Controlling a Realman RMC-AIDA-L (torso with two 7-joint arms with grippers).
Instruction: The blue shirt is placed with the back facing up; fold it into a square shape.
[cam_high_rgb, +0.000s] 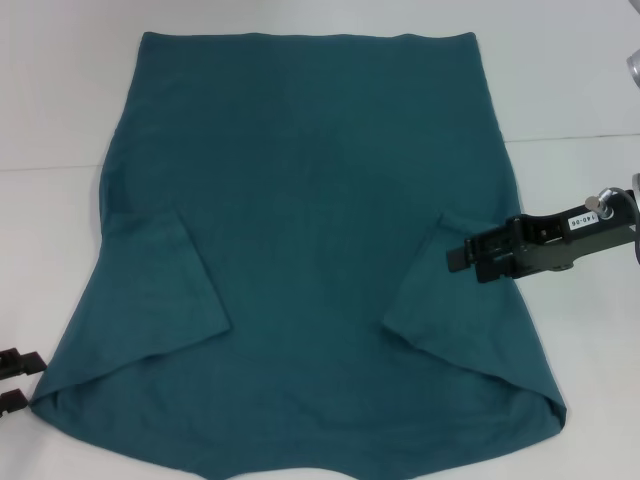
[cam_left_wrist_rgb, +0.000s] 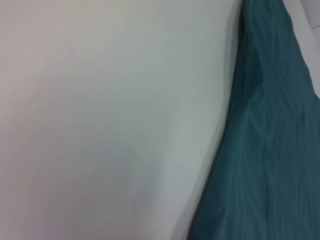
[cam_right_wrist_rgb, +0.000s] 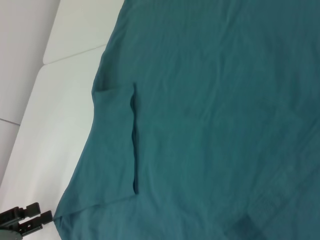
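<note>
The blue shirt (cam_high_rgb: 300, 250) lies flat on the white worktop (cam_high_rgb: 60, 90) and fills most of the head view. Its straight hem edge runs across the far side toward 12 o'clock, and its wider end lies at the near side toward 6 o'clock, where it runs out of view. Both short sleeves are folded inward onto the body: the left sleeve (cam_high_rgb: 165, 290) forms a flap at 9 o'clock of the shirt's centre, and the right sleeve (cam_high_rgb: 440, 300) forms a matching flap at 3 o'clock. The fabric is smooth, with only slight wrinkles.

The right gripper (cam_high_rgb: 460, 258) reaches in from 3 o'clock and sits over the right edge of the shirt, at the upper corner of the folded right sleeve. Its dark fingers (cam_high_rgb: 470, 247) point toward 9 o'clock and stand apart, with a clear gap between them. They pinch no fabric.

The left gripper (cam_high_rgb: 18, 380) is at 8 o'clock in the head view, just beside the near left corner of the shirt and off the fabric. Its two dark fingers (cam_high_rgb: 20, 360) stand apart with a clear gap and hold nothing. The right wrist view shows the same pair (cam_right_wrist_rgb: 25, 220) beside the shirt's corner.

The left wrist view shows bare worktop (cam_left_wrist_rgb: 100, 125) and one edge of the shirt (cam_left_wrist_rgb: 270, 150).
</note>
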